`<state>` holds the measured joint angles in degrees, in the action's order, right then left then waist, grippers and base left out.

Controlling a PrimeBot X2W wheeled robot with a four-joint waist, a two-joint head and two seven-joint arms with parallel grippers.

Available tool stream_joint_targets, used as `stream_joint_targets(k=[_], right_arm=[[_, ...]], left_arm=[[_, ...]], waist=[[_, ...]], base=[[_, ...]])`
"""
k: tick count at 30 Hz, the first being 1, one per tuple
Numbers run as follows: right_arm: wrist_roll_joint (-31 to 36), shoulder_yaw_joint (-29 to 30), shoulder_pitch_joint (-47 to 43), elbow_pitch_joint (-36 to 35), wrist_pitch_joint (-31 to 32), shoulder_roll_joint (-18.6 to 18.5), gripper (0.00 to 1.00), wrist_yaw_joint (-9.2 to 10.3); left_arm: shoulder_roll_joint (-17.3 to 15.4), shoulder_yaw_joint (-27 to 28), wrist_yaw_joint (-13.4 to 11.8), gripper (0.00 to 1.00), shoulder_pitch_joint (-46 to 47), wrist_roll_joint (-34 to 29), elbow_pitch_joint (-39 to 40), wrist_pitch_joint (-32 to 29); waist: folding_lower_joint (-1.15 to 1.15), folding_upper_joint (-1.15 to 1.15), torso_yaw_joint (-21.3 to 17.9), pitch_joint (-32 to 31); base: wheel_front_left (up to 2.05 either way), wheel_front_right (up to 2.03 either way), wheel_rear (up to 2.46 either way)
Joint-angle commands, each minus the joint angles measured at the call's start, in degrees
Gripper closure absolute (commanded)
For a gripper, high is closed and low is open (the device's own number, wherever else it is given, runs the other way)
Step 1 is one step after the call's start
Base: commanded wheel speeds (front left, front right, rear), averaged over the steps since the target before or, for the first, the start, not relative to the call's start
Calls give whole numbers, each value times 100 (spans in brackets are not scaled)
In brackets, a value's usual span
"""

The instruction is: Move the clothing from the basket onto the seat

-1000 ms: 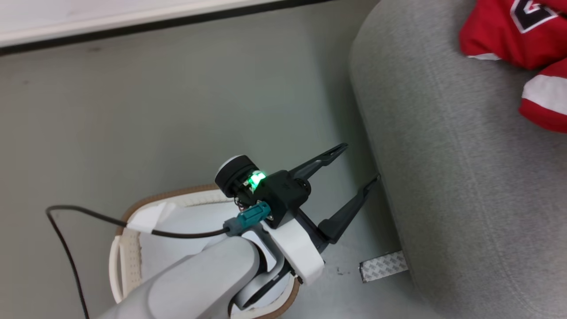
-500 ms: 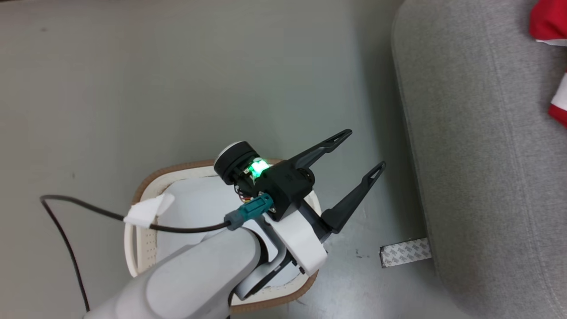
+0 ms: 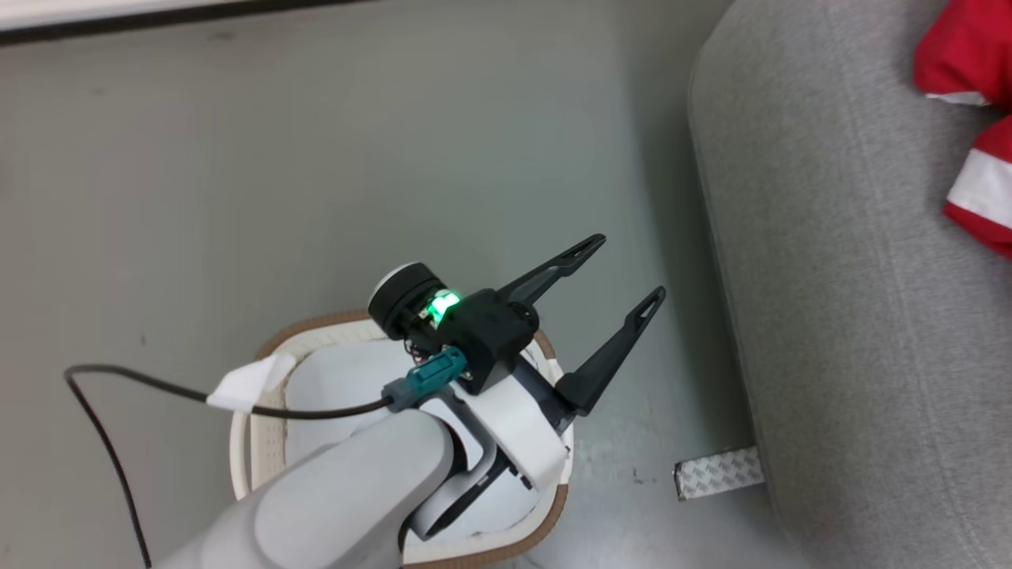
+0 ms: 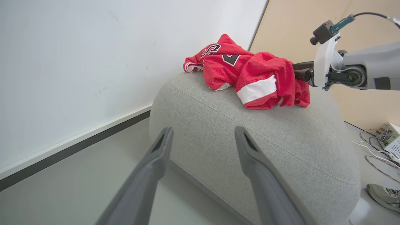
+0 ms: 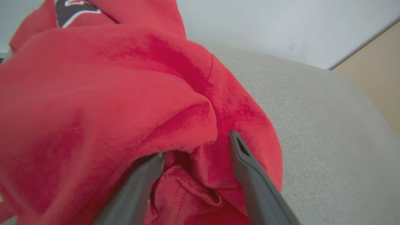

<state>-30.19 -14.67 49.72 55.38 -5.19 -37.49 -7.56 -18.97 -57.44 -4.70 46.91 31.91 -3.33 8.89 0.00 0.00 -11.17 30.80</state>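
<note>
Overhead, the left gripper hung open and empty over the basket, the clothing on the seat. From the left wrist, it lay heaped near the seat's edge. At the right wrist, the right gripper, fingers spread and unclamped, straddled a fold, where a snag could drag it off.

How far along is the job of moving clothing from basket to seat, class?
Done: the red clothing lies piled on the grey seat; the basket shows no red inside. In hand: the right gripper, open, sits against the pile; the left gripper hangs open above the basket. Left: little, perhaps checking the basket's hidden part.
</note>
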Motion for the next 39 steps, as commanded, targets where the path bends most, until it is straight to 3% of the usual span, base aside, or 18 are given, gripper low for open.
stream_joint_targets(k=[1, 13, 23, 29, 31, 39], right_arm=[[-63, -119, -128, -19, -63, -84, 0, 15], [-481, -944, -563, -848, -286, -565, 0, 15], [-935, -738, -1198, -2217, -495, -317, 0, 15], [-724, -264, -1796, -2944, -569, 110, 0, 14], [-557, -50, -2069, -3153, -591, 318, 0, 15], [200, 729, -3422, -4003, -536, 1463, 0, 14]], left_arm=[[-57, 30, -25, 0, -120, 46, -43, 95], [-287, 404, -311, 0, -744, 399, -74, 438], [-664, 1348, -786, 0, -1543, 746, 202, 621], [-818, 2039, -1076, 0, -2205, 647, 449, 624], [-733, 2358, -1140, 0, -2511, 624, 527, 623], [-309, 3542, -1037, 0, -3696, 336, 518, 626]], waist=[[0, 0, -79, -285], [0, 0, -112, -1482], [0, 0, 280, -2451], [0, 0, 557, -2743], [0, 0, 641, -2808], [0, 0, 934, -2963]], base=[[0, 0, 0], [0, 0, 0], [0, 0, 0], [0, 0, 0], [0, 0, 0], [0, 0, 0]])
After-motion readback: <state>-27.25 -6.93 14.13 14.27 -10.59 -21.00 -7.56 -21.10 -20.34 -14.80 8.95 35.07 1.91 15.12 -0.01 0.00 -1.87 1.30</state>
